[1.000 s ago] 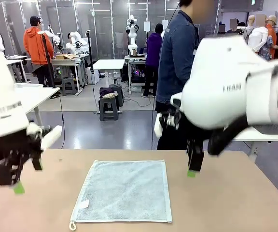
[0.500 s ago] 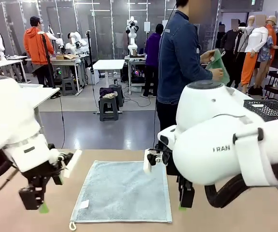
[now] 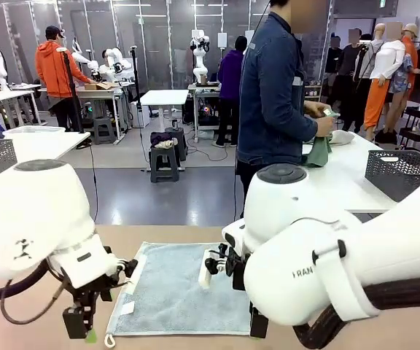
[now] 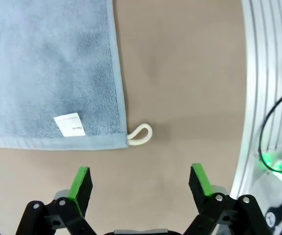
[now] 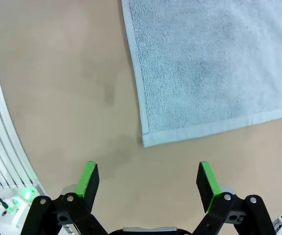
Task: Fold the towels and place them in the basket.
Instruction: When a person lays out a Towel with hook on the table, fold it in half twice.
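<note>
The blue towel (image 3: 184, 292) lies flat on the table (image 4: 180, 73). It looks soft and floppy. Our left gripper (image 4: 140, 176) and right gripper (image 5: 147, 171) are wide open and empty. We would pinch its near corners.

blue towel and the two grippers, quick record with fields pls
blue towel: spread flat on the table, unfolded
tag: white, by the corner with the loop
left gripper: open, empty, over that loop corner
right gripper: open, empty, over the other near corner
green towel: held by the person, off this table
basket: dark, on a white table at far right
</note>
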Available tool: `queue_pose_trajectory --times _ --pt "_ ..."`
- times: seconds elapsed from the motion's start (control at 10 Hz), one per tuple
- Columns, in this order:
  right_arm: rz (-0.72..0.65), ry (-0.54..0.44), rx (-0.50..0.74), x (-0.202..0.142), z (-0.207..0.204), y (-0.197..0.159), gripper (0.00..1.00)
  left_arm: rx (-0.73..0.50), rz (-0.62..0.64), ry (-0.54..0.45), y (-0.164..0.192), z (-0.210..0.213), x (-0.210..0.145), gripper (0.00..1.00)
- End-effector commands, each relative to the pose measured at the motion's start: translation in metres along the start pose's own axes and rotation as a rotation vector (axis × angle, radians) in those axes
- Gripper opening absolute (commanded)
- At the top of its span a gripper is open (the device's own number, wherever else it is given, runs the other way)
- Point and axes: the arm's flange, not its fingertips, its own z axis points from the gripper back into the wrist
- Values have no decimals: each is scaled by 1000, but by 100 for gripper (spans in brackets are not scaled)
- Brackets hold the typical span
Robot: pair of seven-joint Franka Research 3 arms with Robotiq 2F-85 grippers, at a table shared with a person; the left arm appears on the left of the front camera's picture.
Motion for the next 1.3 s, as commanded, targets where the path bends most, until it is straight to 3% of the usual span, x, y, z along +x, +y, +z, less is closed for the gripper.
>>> queue_pose_trajectory --times 0.0,0.1,0.2,0.7,0.9,1.2 --pt "-5 21 -10 4 -13 4 100 59 34 9 -63 -33 -30 100" --pt "15 2 5 4 -15 3 100 55 33 -4 -62 -33 -33 100" --pt "12 -11 17 2 -14 -2 100 6 11 5 1 -7 3 100" --pt "8 16 18 2 -14 2 100 11 18 2 3 -10 3 100" --pt "47 24 28 -2 -24 2 100 60 68 -30 0 -16 2 100" --pt "103 11 34 -9 -33 -4 100 35 84 -23 2 -25 -1 100"
